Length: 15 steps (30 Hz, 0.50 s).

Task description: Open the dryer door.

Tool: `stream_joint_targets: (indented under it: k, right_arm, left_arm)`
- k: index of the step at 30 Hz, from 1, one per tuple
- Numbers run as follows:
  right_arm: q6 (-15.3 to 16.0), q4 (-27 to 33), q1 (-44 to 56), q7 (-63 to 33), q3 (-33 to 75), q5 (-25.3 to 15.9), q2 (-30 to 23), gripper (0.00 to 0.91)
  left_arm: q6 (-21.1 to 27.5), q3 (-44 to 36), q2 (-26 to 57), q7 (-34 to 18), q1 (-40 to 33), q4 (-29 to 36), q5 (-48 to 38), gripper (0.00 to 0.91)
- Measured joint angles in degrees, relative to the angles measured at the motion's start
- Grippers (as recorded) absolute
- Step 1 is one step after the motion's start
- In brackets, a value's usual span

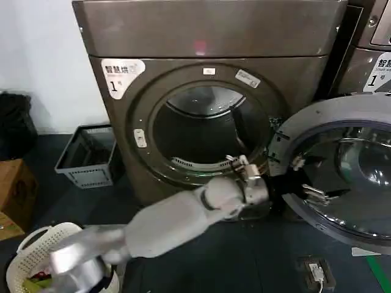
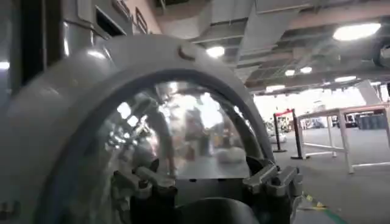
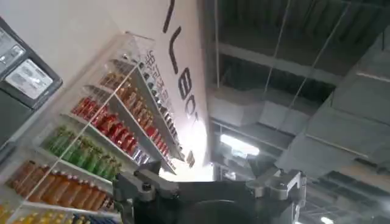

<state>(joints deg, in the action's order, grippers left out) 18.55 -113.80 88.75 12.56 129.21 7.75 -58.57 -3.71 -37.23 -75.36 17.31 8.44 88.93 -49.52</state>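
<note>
Laundry basket [image 1: 46,235]: white, perforated, floor at far left, beside the left arm's base.
Grey crate [image 1: 85,160]: slotted plastic, on the floor against the dryer's left side.
Dryer [image 1: 208,61]: bronze front-loader, sticker marked 1; drum opening [image 1: 211,131] uncovered and dark.
Left gripper [image 1: 305,178]: arm reaches across the floor below the drum opening; fingers spread wide, at the door's inner face by its hinge edge, gripping nothing.
Dryer door [image 1: 342,168]: swung open, right of the opening, inner side facing out; grey plastic rim around dark bulging glass.
Second machine [image 1: 372,61]: partly visible, behind the open door.
Right gripper [image 3: 210,185]: pointed upward towards ceiling and drink shelves [image 3: 97,122]; fingers apart, empty.
</note>
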Motion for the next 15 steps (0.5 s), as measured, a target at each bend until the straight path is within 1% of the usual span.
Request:
stream_joint_targets:
  k: [15]
  right_arm:
    - [0.1, 0.1, -0.6, 0.3, 0.5, 0.0, 0.9, 0.907]
  left_arm:
    - [0.2, -1.8, 19.7, -0.3, -5.6, 15.0, -6.7, 0.907]
